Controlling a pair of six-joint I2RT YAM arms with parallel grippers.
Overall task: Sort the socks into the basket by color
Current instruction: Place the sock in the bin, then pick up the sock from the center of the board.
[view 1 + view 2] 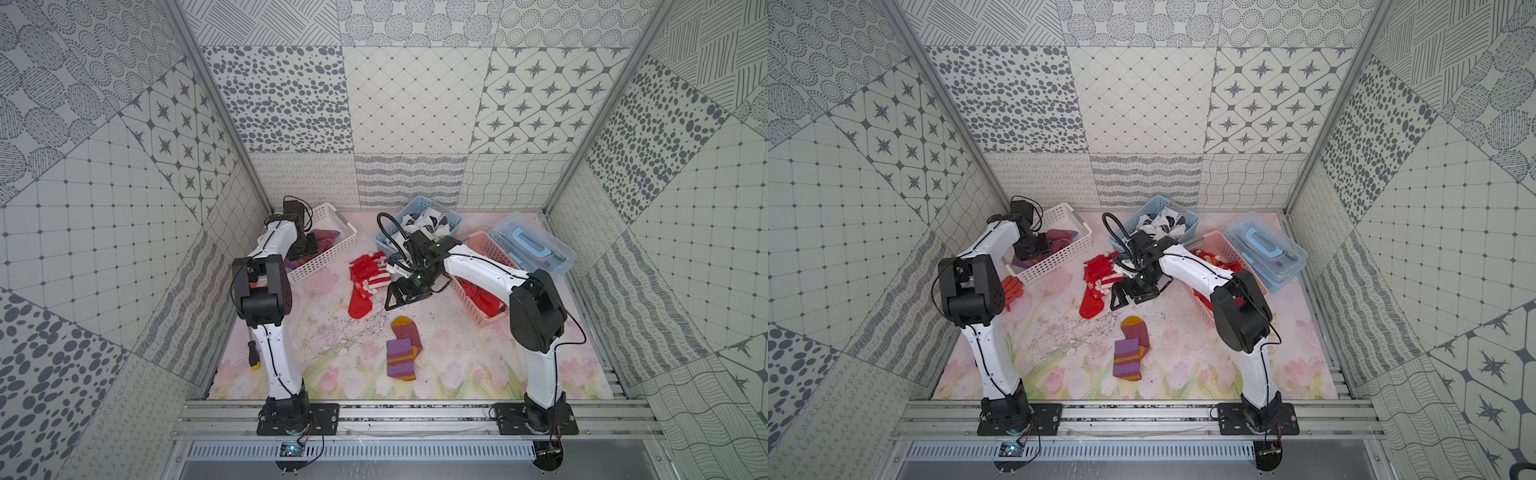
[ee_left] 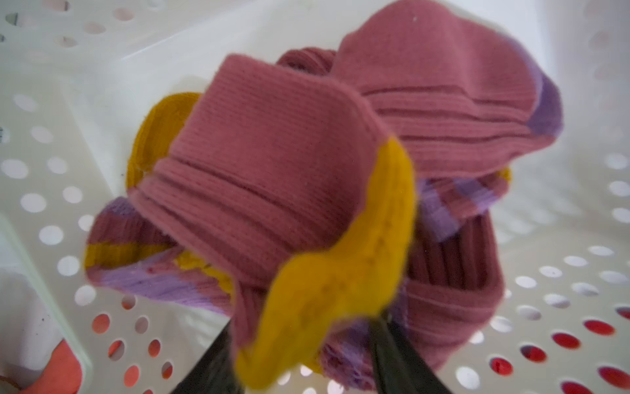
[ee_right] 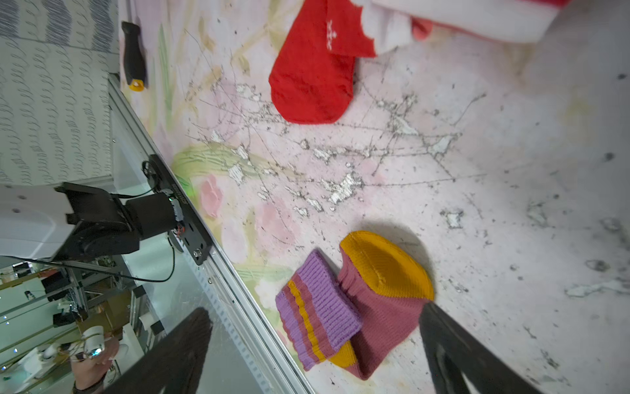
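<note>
In both top views the left hand [image 1: 306,246] dips into the white plastic basket [image 1: 332,248] left of centre. In the left wrist view its dark fingers [image 2: 399,354] stand apart. A ribbed mauve sock [image 2: 272,170] with a mustard toe droops across them onto a soft heap of purple-striped knits on the round-holed basket floor; we cannot tell whether the fingers touch it. At mid-frame the right hand [image 3: 313,310] hangs over the flower-printed, scratched desk [image 1: 457,365], spread wide and gripping nothing. A folded striped sock [image 1: 401,353], with purple, mauve and mustard bands, lies flat just below it. Up and left of that hand sits a crumpled pile of red socks [image 1: 365,270] with white stripes and snowflakes. The blue lattice basket [image 1: 415,205] at upper centre holds white patterned socks [image 1: 428,218], and the pink basket [image 1: 494,249] to the right holds more red knits. A clear lidded box [image 1: 536,245] stands further right, and an orange rubbery glove [image 1: 1013,289] lies by the white basket.
</note>
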